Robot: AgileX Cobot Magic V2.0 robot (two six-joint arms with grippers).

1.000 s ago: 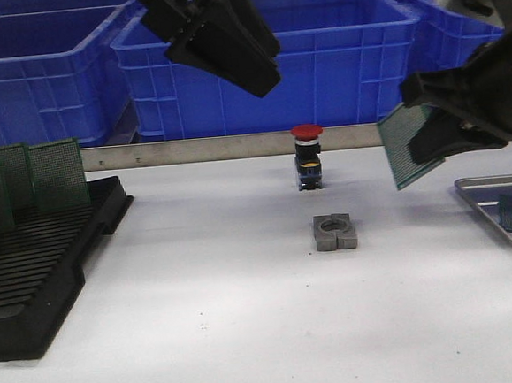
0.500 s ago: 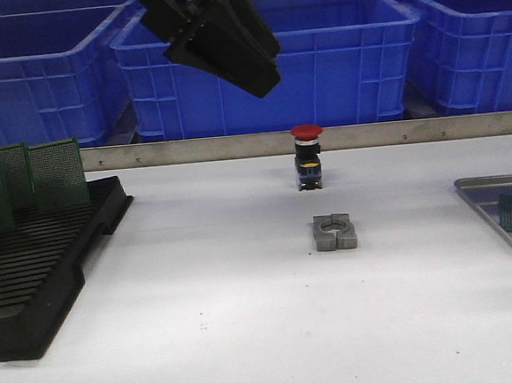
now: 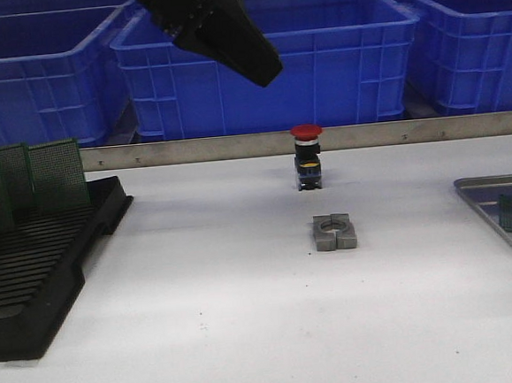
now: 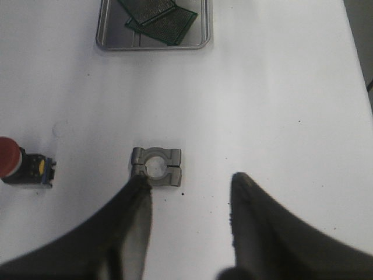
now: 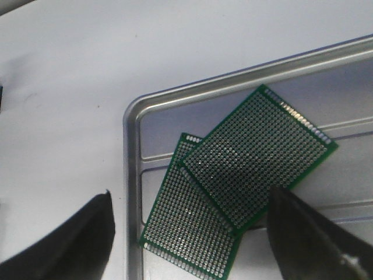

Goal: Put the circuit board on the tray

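Both grippers, left gripper [image 4: 189, 189] and right gripper [image 5: 189, 227], are open and empty. The upper circuit board [image 5: 259, 154] lies on another in the tray [image 5: 133, 175], probably loose; a low retreat could knock it.

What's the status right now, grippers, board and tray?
Both grippers, left and right, open and empty. Two circuit boards overlapping in the tray. Nothing in the way.

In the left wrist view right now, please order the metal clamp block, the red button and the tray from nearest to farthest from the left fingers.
1. Metal clamp block, just ahead of the left fingers.
2. Red button, off to one side.
3. Tray, far across the table, holding two circuit boards.
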